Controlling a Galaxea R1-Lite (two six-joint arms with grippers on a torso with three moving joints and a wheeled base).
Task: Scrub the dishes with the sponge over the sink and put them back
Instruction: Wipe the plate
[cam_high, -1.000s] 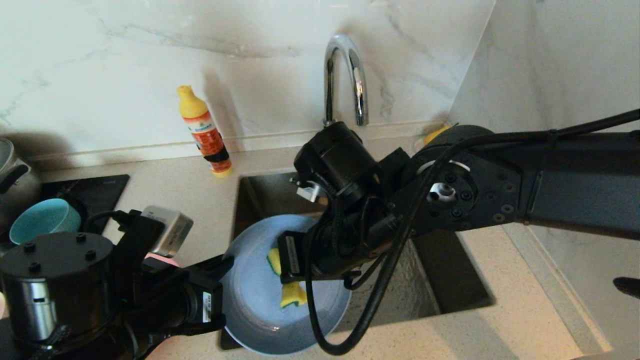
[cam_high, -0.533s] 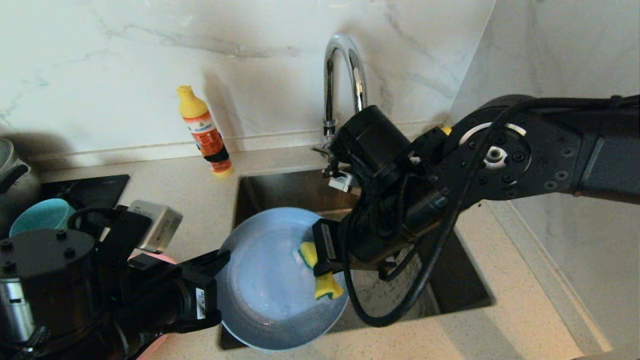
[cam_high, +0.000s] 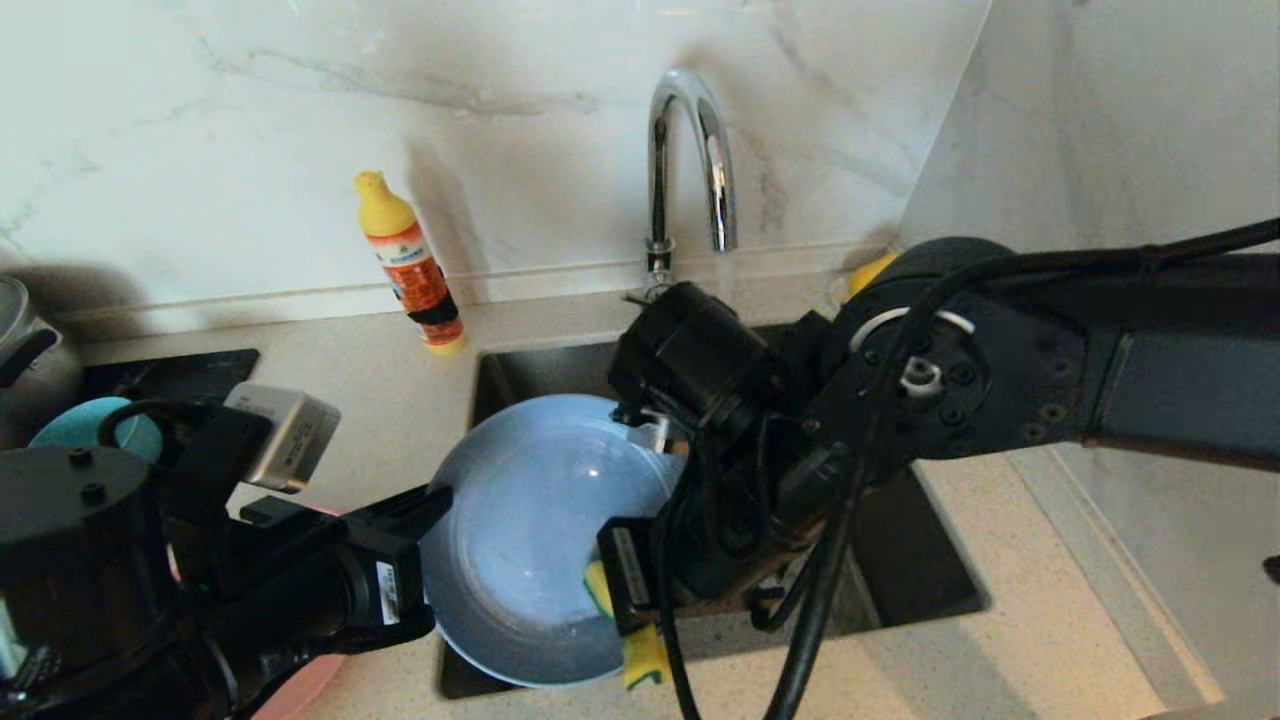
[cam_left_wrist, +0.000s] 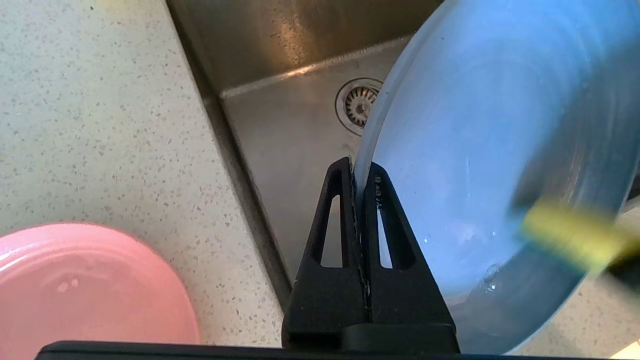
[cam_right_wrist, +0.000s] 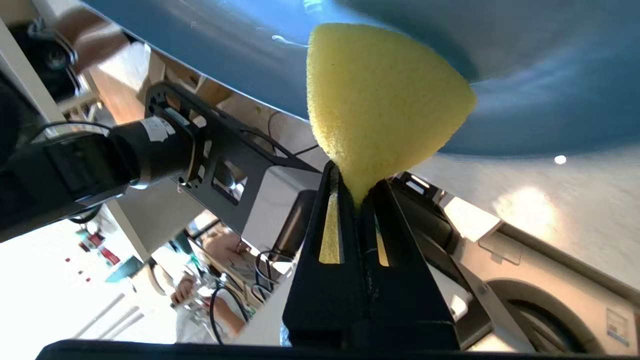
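The grey-blue plate (cam_high: 530, 520) hangs tilted over the sink (cam_high: 900, 560). My left gripper (cam_high: 428, 560) is shut on its left rim, with the rim wedged between the two fingers (cam_left_wrist: 357, 172). My right gripper (cam_high: 622, 600) is shut on the yellow sponge (cam_high: 643, 655), pinching its middle (cam_right_wrist: 357, 192). The sponge (cam_right_wrist: 380, 100) presses against the plate's face (cam_right_wrist: 525, 90) near its lower right rim. In the left wrist view the sponge (cam_left_wrist: 570, 235) is a yellow blur over the plate (cam_left_wrist: 475, 150). A salmon-pink plate (cam_left_wrist: 90, 290) lies on the counter left of the sink, and a teal bowl (cam_high: 60, 430) stands further left.
A chrome tap (cam_high: 690, 150) arches over the sink's back edge. An orange and yellow bottle (cam_high: 410, 265) stands by the wall. A steel pot (cam_high: 25, 340) is at the far left. The drain strainer (cam_left_wrist: 357, 102) shows below the plate. The right arm's bulk covers the sink's middle.
The right gripper swept the sponge from the plate's middle out to its right rim, then down to the lower rim. The plate edged slightly up and left in the left gripper.
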